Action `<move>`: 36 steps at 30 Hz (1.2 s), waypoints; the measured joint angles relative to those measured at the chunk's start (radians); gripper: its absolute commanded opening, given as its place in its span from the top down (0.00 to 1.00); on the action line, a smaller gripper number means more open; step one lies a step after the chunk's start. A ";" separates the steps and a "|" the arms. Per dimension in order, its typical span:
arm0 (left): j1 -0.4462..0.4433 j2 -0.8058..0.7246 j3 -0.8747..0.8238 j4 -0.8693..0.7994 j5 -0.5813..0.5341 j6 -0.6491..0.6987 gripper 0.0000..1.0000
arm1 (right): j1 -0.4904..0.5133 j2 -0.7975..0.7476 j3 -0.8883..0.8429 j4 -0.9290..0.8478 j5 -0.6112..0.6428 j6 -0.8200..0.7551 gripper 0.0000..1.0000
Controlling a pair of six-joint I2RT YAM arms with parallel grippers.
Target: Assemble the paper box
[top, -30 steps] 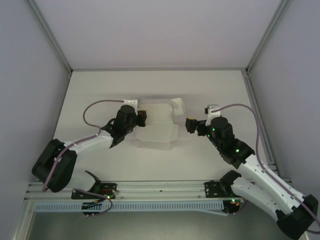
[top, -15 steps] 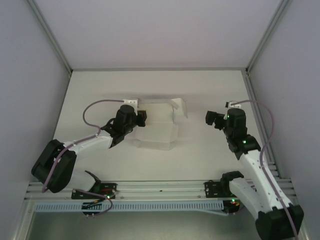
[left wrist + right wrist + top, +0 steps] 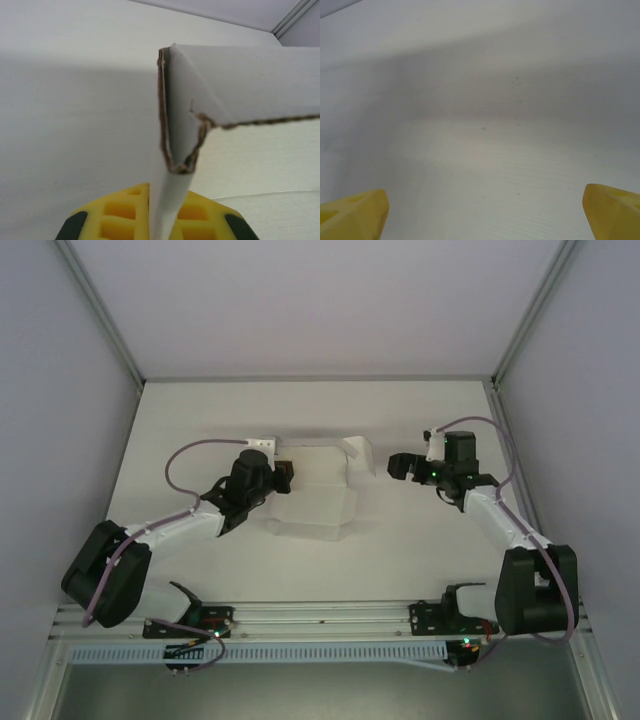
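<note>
White worktop (image 3: pixel 200 420), grey walls (image 3: pixel 60 390) all round: paper box (image 3: pixel 315 495) lies mid-worktop, left hand (image 3: pixel 283 476) clamped on its left flap, right hand (image 3: pixel 400 466) spread wide, near its right side, not touching.

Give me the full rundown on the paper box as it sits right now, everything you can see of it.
The paper box is thin off-white cardboard, only partly folded. A flat panel lies on the white table, its left wall stands folded up, and a curled flap rises at the far right corner. In the left wrist view the cut edges look brown and rough. The left claw is shut on the left wall, which sits between the yellow pads. Nothing else touches it.
</note>
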 measured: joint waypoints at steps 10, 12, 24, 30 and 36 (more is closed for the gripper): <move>0.000 0.000 0.000 0.000 0.003 0.000 1.00 | 0.087 0.011 0.014 0.047 -0.283 -0.085 0.00; 0.002 0.000 0.000 0.000 0.003 0.000 1.00 | 0.114 -0.001 0.014 0.047 -0.310 -0.099 0.00; 0.005 0.000 0.000 0.001 0.003 0.000 1.00 | 0.225 -0.021 0.017 0.069 -0.346 -0.101 0.00; 0.005 0.000 0.000 0.001 0.003 0.000 1.00 | 0.267 -0.035 0.018 0.083 -0.343 -0.091 0.00; 0.005 0.000 0.000 0.000 0.004 0.000 1.00 | 0.283 -0.064 0.023 0.071 -0.278 -0.093 0.00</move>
